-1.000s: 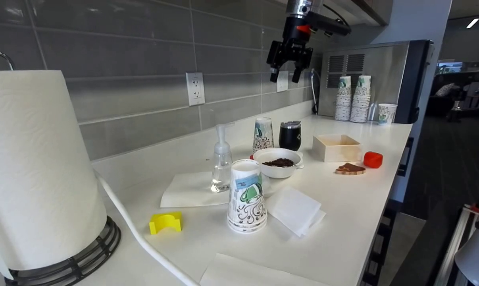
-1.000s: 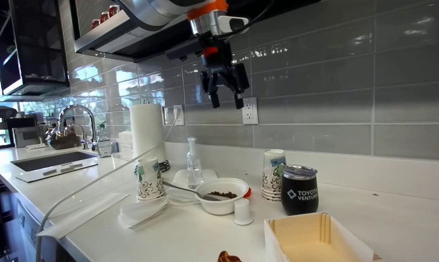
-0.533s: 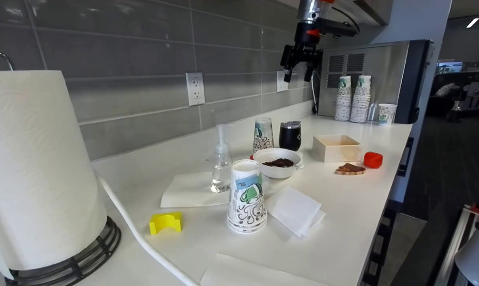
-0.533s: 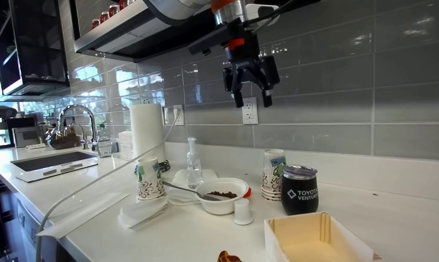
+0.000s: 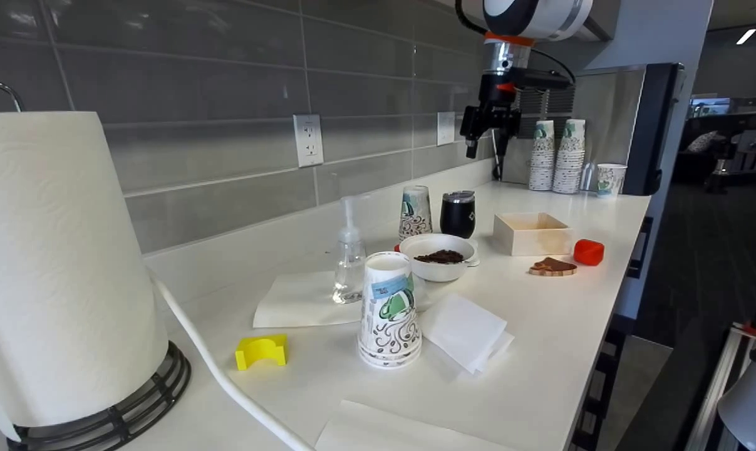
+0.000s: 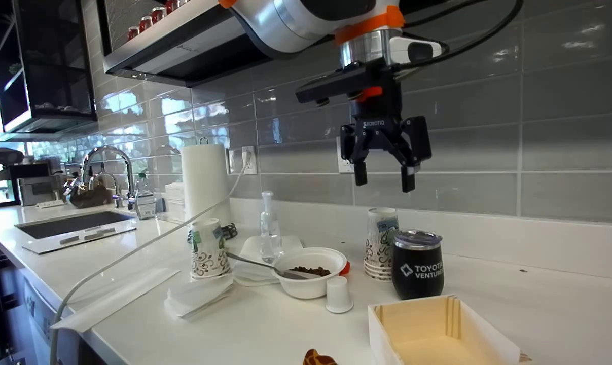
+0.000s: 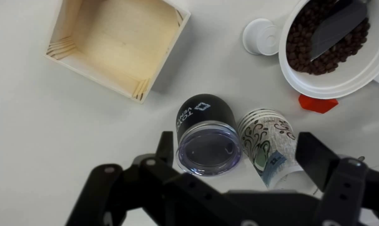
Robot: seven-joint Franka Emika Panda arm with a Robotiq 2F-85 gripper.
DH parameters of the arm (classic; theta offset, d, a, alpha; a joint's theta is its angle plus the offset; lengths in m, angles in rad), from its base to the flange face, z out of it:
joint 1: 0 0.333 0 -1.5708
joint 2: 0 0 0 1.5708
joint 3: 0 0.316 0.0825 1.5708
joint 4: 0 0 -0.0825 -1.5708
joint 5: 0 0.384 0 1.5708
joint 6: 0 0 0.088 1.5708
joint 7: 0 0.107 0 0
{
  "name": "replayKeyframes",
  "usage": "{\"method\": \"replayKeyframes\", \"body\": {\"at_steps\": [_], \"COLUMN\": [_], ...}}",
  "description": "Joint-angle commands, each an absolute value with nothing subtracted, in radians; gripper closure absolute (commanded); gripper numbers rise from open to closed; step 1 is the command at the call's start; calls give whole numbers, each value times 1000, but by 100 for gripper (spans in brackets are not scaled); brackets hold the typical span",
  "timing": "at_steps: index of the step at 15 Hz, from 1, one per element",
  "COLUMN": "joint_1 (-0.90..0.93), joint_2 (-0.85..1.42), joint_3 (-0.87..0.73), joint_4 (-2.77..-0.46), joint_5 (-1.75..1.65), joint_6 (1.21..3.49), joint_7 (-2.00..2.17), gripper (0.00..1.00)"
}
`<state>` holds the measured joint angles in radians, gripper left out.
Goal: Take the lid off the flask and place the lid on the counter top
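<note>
Wrist view: glossy, translucent round lid [image 7: 209,150] on the smooth black flask [image 7: 206,110]; angular black gripper [image 7: 235,149], jaws apart.

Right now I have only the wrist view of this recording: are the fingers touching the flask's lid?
Observer: No. Both exterior views show a gap, with the fingers higher than the lid.
Operator: What stands on the counter outside my picture?
Observer: Among other things, a clear pump bottle, upright in both exterior views.
Operator: Is anything near the wooden box that I can't see?
Observer: Yes, a red block lies near it in an exterior view. Whether they touch, I can't tell.
</note>
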<state>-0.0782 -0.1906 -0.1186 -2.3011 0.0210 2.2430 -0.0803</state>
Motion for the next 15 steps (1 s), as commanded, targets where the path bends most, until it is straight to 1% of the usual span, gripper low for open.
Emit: {"method": "replayKeyframes", "body": {"at_steps": [1, 5, 15], "joint_1": [-79, -82, -93], "joint_2": [-102, -28, 139], "joint_3": [-137, -134, -119], "joint_4": [-2242, -2189, -2055], "joint_5": [86, 140, 110], "joint_6": [2272, 2280, 2271], "joint_7": [-136, -167, -130], "gripper": [0, 0, 0]}}
